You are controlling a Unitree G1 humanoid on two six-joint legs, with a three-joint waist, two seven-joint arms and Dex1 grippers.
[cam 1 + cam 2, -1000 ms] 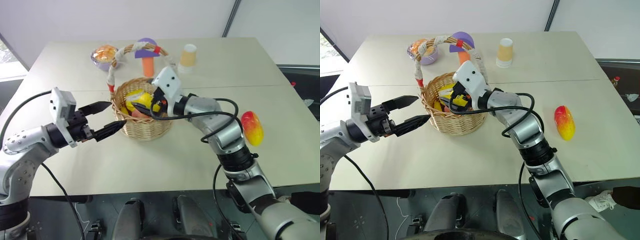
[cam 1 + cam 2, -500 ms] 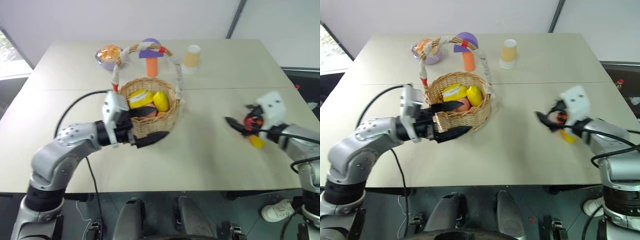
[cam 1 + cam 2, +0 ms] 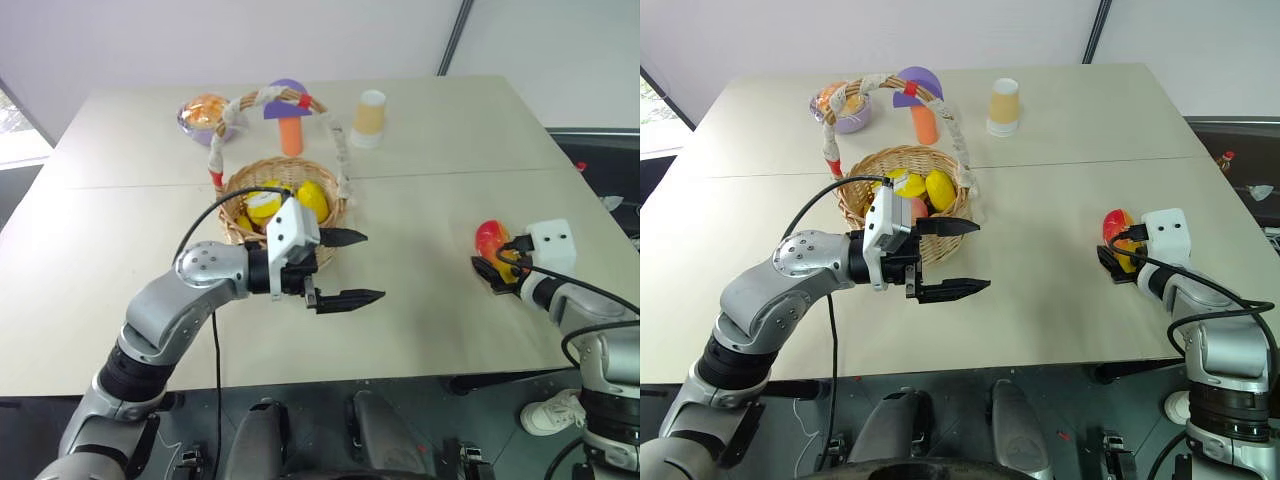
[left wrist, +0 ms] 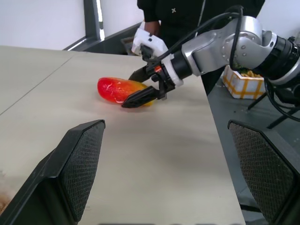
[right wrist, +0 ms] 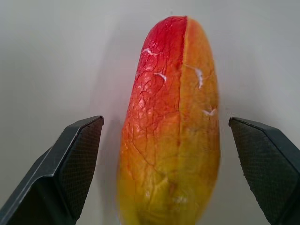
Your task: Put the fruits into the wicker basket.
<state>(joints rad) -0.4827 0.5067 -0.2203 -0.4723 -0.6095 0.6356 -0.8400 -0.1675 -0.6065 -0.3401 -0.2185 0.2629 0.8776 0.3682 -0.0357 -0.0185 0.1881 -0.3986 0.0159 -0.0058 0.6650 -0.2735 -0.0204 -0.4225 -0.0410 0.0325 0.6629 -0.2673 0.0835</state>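
On the beige table (image 3: pixel 420 330), both pincers gape: right pincer (image 5: pixel 164 154) straddling the mango (image 5: pixel 171 126), left pincer (image 3: pixel 345 268) empty.

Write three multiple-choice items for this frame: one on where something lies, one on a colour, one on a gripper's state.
1. Where does the oblong red-and-yellow mango lie?
A. in the round tan wicker basket
B. on the beige table, between the right gripper's fingers
C. inside the paper cup

2. What colour is the small bowl behind the basket?
A. purple
B. green
C. black

3. How does the left gripper stand?
A. shut on the yellow lemon
B. shut on the basket handle
C. open, holding nothing

Answers: 1 B, the right wrist view shows the mango on the table with one finger on each side of it; 2 A, its wall is purple; 3 C, its two black fingers stand wide apart with nothing between them, beside the basket.
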